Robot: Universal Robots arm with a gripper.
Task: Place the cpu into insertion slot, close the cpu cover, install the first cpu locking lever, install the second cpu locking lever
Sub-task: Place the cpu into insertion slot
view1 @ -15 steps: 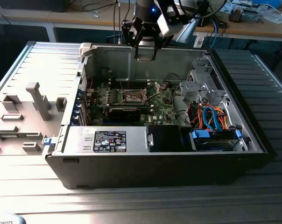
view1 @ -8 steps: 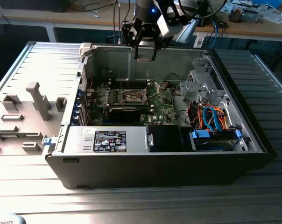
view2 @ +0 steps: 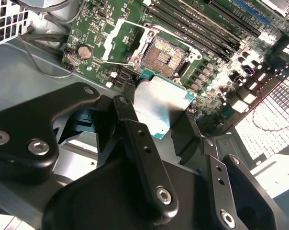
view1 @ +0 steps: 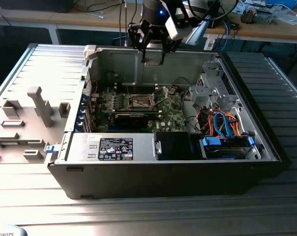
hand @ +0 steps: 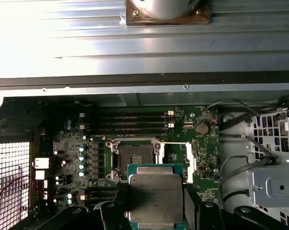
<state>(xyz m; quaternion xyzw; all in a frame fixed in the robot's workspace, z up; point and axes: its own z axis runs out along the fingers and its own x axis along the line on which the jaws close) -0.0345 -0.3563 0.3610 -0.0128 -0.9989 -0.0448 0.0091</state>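
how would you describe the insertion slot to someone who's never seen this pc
Look inside the open black computer case, at the green circuit board on its floor. Near the board's middle sits the insertion slot, beside the long black memory sticks. It is the only square dark socket with a silver rim, empty and uncovered.

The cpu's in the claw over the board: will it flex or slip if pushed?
The cpu looks like a flat metal lid on thin green board: probably stiff and light. Its shiny face, and the claw holding just two edges, suggest it could slip or tilt. Thin edges seem chip-prone, so push gently.
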